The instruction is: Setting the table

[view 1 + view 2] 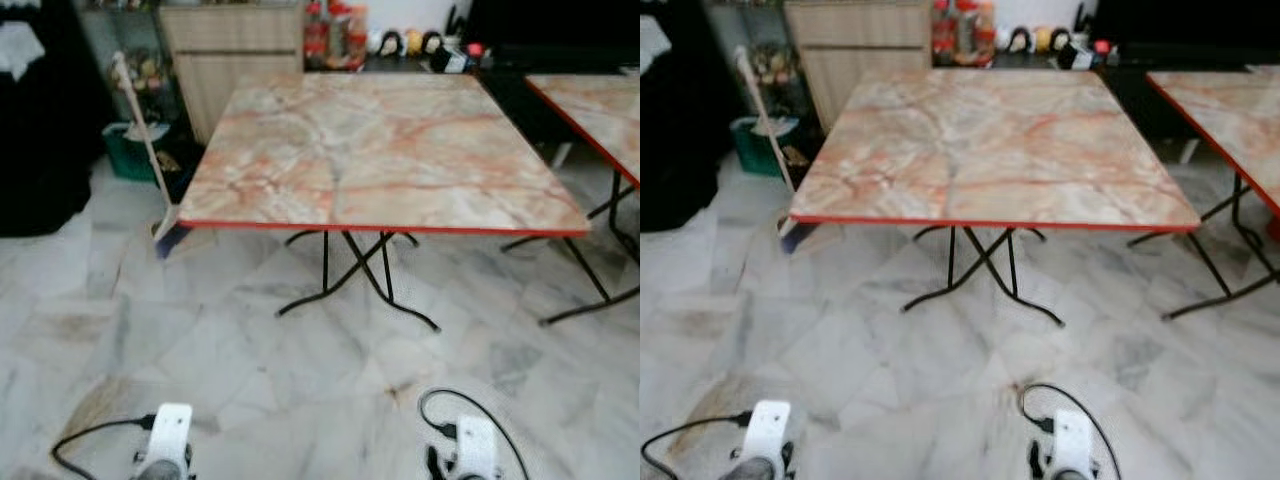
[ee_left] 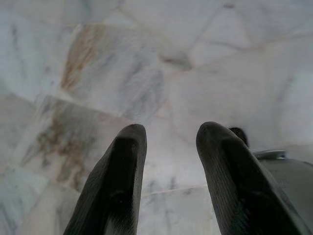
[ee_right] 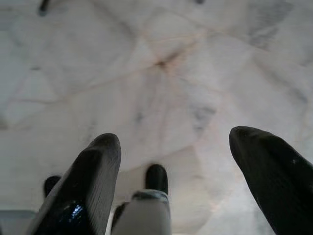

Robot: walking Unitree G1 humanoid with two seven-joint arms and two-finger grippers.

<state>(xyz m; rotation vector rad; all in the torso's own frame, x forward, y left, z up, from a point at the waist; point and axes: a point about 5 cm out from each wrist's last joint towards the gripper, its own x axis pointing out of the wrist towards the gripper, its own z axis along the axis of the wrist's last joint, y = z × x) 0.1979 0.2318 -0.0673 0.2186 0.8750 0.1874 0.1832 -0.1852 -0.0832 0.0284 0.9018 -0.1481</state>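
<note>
Marble-patterned table (image 1: 380, 150) looked hard, slick and bare, nothing yet to grasp, while my left gripper (image 2: 168, 147) and right gripper (image 3: 173, 161) hung spread and empty.

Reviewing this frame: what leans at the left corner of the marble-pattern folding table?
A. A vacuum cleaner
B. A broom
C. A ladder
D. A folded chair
B: a broom stands tilted by the left corner of the red-edged table, with its head on the marble floor and its handle rising toward the cabinet.
</note>
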